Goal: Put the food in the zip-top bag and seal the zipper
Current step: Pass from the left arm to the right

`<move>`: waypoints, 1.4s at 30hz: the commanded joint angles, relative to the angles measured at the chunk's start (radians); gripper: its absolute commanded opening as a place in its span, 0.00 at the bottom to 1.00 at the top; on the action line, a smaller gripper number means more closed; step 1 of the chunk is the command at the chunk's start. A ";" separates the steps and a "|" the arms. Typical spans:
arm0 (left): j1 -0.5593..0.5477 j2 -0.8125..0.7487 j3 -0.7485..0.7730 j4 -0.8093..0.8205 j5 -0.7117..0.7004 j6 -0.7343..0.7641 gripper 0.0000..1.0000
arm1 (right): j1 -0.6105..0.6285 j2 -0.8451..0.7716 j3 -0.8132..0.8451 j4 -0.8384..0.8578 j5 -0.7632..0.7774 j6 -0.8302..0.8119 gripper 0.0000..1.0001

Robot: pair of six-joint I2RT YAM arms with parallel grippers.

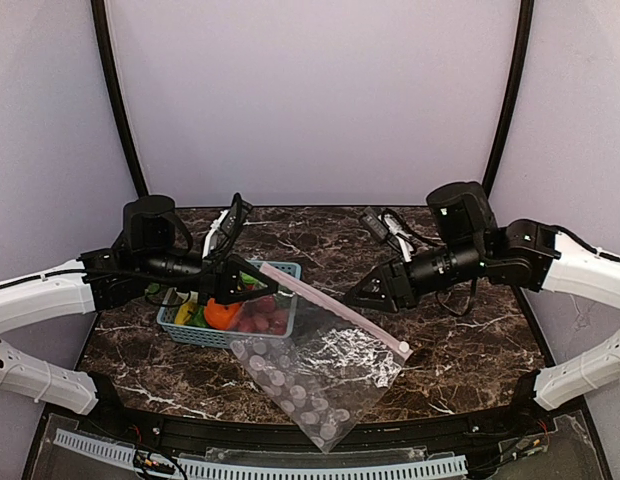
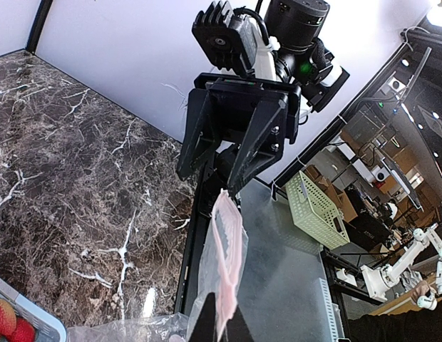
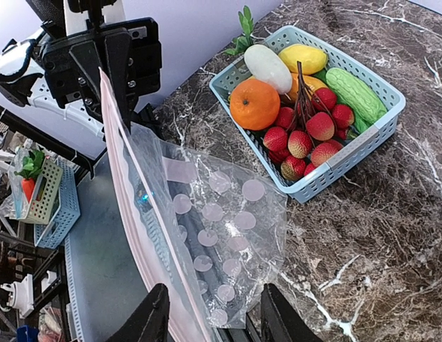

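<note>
Zip-top bag (image 1: 310,380), a clear flat plastic pouch printed with pale round dots, hangs over the middle of your dark marble worktop (image 1: 470,340), its lowest corner reaching down to the near edge. Beside it, toward the left edge, sits the light blue lattice plastic basket (image 1: 230,338), and the bag's upper left end hangs over the basket's right end. Your left claw (image 1: 258,272) is clenched on that end of the bag's mouth, holding it up above the basket. Your right claw (image 1: 355,298) comes in from the right edge and straddles the mouth partway along, its two fingers (image 3: 155,317) standing well apart on either side of the plastic, released rather than pinching. Along the mouth the thin pinkish zipper strip (image 1: 335,305) runs straight, slanting from the left claw toward the near right corner. All the toy food you can see lies in the basket: a green cucumber (image 3: 356,92), a round orange (image 3: 254,104), a white radish (image 3: 267,68), a yellow pepper (image 3: 303,57) and a cluster of red lychees (image 3: 306,139).
</note>
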 commanded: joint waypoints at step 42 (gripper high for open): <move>-0.005 -0.045 0.050 -0.104 -0.106 0.052 0.24 | 0.002 0.019 -0.021 0.022 -0.008 0.020 0.00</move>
